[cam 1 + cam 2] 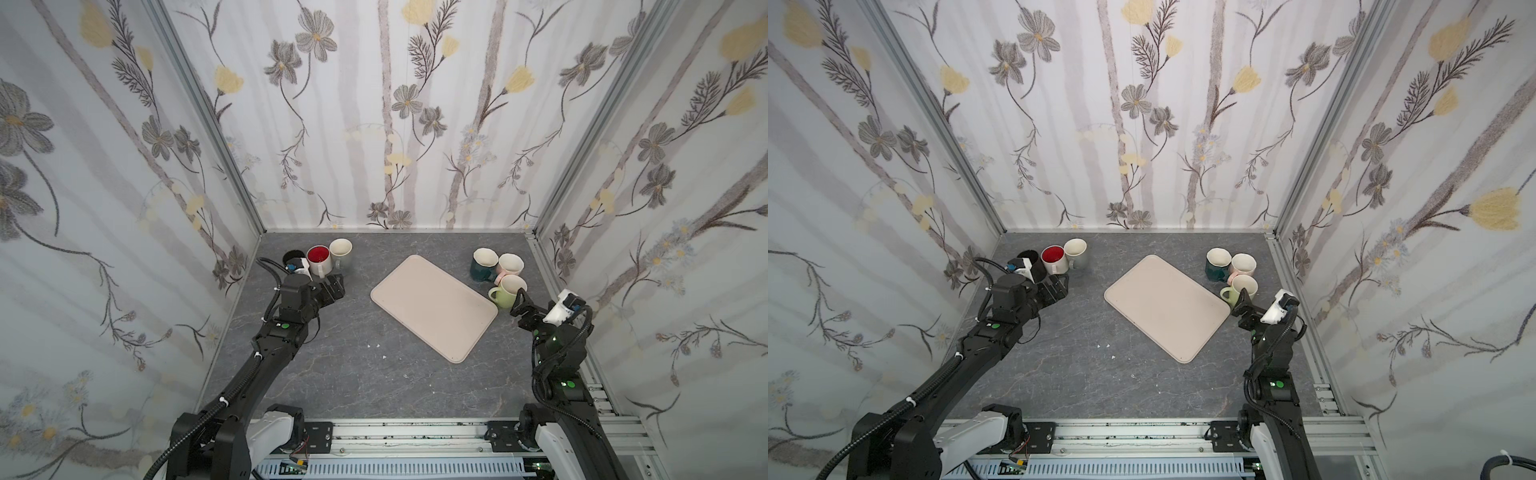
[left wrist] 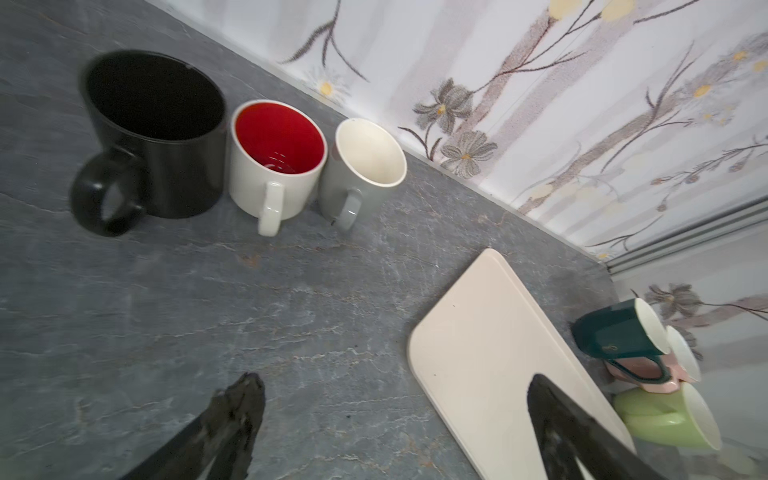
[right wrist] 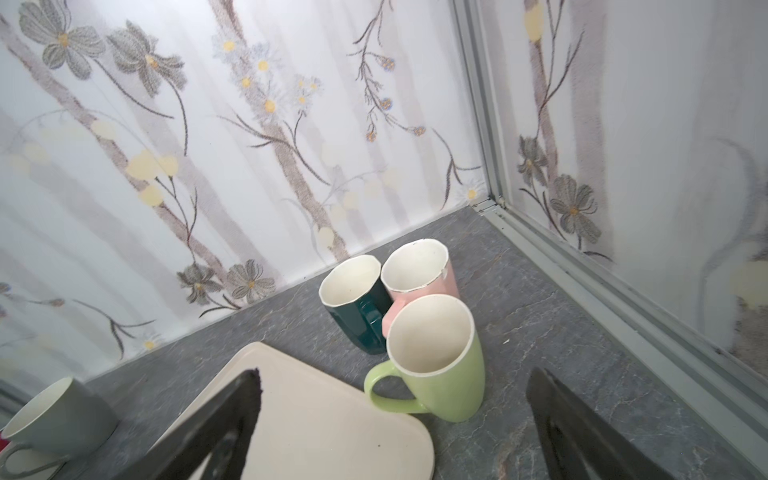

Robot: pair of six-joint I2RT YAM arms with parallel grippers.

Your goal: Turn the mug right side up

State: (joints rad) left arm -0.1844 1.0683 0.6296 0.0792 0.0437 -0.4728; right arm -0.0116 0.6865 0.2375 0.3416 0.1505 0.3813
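Note:
The light green mug (image 1: 509, 293) (image 1: 1241, 291) (image 3: 436, 361) stands upright, mouth up, on the grey table by the tray's right corner, its handle towards the tray. My right gripper (image 1: 520, 300) (image 3: 395, 376) is open just in front of it, with one finger on each side and neither touching it. Nothing is held. My left gripper (image 1: 334, 286) (image 2: 395, 379) is open and empty above the table, in front of the left group of mugs.
A beige tray (image 1: 432, 307) (image 2: 478, 353) lies bare in the middle. Black (image 2: 153, 133), red-lined white (image 1: 319, 259) and grey (image 1: 341, 251) mugs stand upright at the back left. Dark green (image 1: 482, 264) and pink (image 1: 510, 266) mugs stand upright behind the light green one. Walls are close on both sides.

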